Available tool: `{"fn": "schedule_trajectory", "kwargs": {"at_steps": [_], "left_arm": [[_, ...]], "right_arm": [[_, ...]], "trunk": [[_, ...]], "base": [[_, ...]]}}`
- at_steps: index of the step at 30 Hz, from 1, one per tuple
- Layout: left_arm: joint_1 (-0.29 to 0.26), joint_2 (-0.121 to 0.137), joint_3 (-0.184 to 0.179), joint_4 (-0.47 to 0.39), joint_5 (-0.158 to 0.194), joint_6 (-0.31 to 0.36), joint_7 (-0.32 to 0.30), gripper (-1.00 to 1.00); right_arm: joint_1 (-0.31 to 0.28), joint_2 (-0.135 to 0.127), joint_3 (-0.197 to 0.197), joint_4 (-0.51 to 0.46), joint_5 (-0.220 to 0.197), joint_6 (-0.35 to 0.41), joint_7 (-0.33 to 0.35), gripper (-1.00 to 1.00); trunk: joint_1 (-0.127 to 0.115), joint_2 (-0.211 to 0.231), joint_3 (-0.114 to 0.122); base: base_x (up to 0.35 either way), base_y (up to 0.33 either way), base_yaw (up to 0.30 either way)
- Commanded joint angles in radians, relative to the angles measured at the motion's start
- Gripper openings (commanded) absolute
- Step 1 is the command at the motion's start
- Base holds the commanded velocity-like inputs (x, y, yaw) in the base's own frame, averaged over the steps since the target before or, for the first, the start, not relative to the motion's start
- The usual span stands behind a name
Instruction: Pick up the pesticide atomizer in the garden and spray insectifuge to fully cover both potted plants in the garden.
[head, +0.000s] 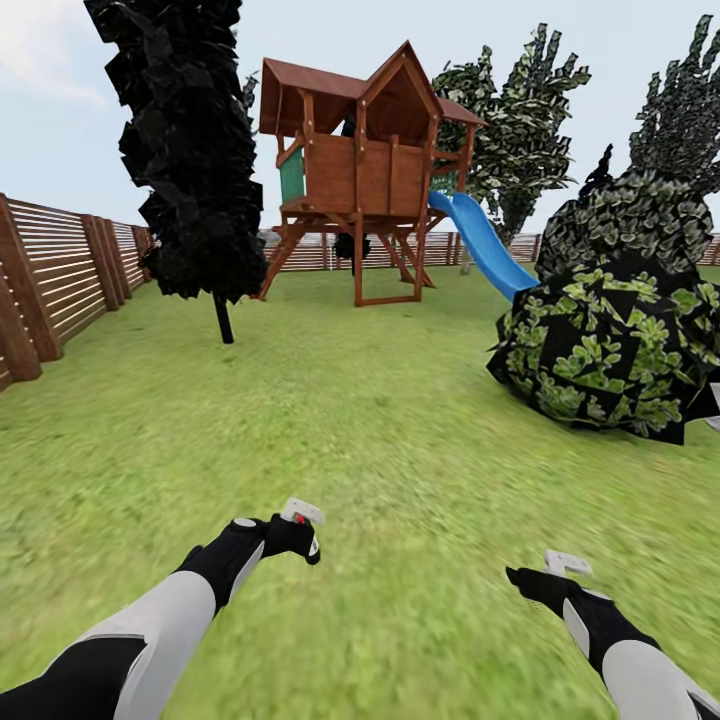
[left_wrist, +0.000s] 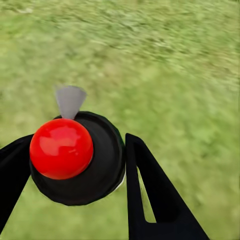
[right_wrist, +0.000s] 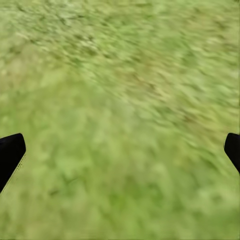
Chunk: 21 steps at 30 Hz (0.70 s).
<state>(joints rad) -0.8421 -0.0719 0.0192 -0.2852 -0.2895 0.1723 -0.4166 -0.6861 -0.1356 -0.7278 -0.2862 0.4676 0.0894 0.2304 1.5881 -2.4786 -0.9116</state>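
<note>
Left gripper (left_wrist: 75, 165) clamps pesticide atomizer (left_wrist: 80, 157) (red dot up); right gripper (right_wrist: 120, 155) wide.

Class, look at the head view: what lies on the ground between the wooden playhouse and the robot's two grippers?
Bare lawn. In the head view, grass alone runs from the playhouse to the left gripper and right gripper.

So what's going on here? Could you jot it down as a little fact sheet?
Place: grass lawn with a wooden playhouse, blue slide, slatted fence and leafy bush
Left pincer: shut on the pesticide atomizer, red dot facing the wrist camera
Right pincer: open, holding nothing, over grass
Potted plants: none to be seen from here
</note>
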Motion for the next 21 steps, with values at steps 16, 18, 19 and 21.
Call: {"fn": "schedule_trajectory", "kwargs": {"at_steps": [16,18,19,21], "left_arm": [[0.000,0.000,0.002,-0.002,-0.002,0.007,-0.004,-1.00],[0.000,0.000,0.002,-0.002,-0.002,0.007,-0.004,-1.00],[-0.001,0.000,0.002,-0.002,-0.002,0.007,-0.004,-1.00],[-0.001,0.000,0.002,-0.002,-0.002,0.007,-0.004,-1.00]], "right_arm": [[-0.001,0.000,-0.010,-0.002,0.006,0.004,0.007,1.00],[-0.001,0.000,-0.010,-0.002,0.006,0.004,0.007,1.00],[-0.001,0.000,-0.010,-0.002,0.006,0.004,0.007,1.00],[-0.001,0.000,-0.010,-0.002,0.006,0.005,0.007,1.00]], "trunk": [[0.000,0.000,-0.001],[0.000,0.000,-0.001],[0.000,0.000,-0.001],[0.000,0.000,-0.001]], "base": [[0.336,0.000,0.000],[0.336,0.000,0.000],[0.336,0.000,-0.026],[0.336,0.000,-0.108]]}}
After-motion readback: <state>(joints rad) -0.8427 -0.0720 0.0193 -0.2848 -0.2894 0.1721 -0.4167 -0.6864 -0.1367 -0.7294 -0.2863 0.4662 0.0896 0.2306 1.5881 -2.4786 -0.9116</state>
